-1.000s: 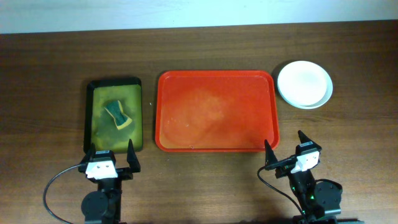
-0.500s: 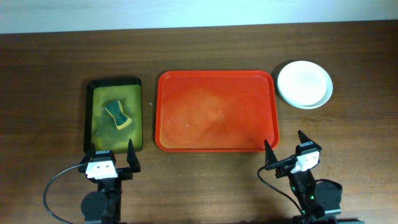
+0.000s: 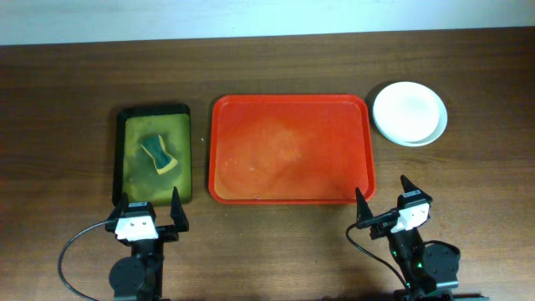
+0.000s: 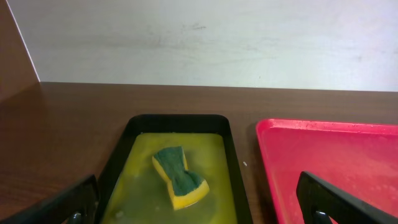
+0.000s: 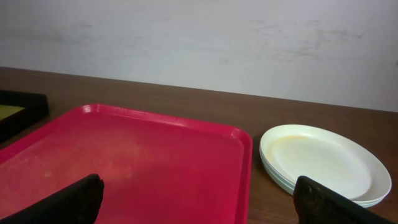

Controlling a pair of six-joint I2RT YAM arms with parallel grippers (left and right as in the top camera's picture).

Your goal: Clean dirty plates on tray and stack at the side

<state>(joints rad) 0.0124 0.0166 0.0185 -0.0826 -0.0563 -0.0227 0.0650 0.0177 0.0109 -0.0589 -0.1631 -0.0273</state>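
Note:
The red-orange tray (image 3: 289,149) lies mid-table with nothing on it; it also shows in the right wrist view (image 5: 124,165) and at the right of the left wrist view (image 4: 336,155). The plates (image 3: 409,112) sit in one stack on the table right of the tray, cream-white one on top, pale mint-blue rims below (image 5: 323,163). My left gripper (image 3: 149,216) is open and empty at the front left, short of the black tray. My right gripper (image 3: 391,205) is open and empty at the front right, short of the red tray's near right corner.
A black tray (image 3: 154,155) with yellow-green inside stands left of the red tray and holds a green-and-yellow sponge (image 3: 159,154), seen also in the left wrist view (image 4: 179,176). A pale wall (image 5: 199,43) runs behind the table's far edge.

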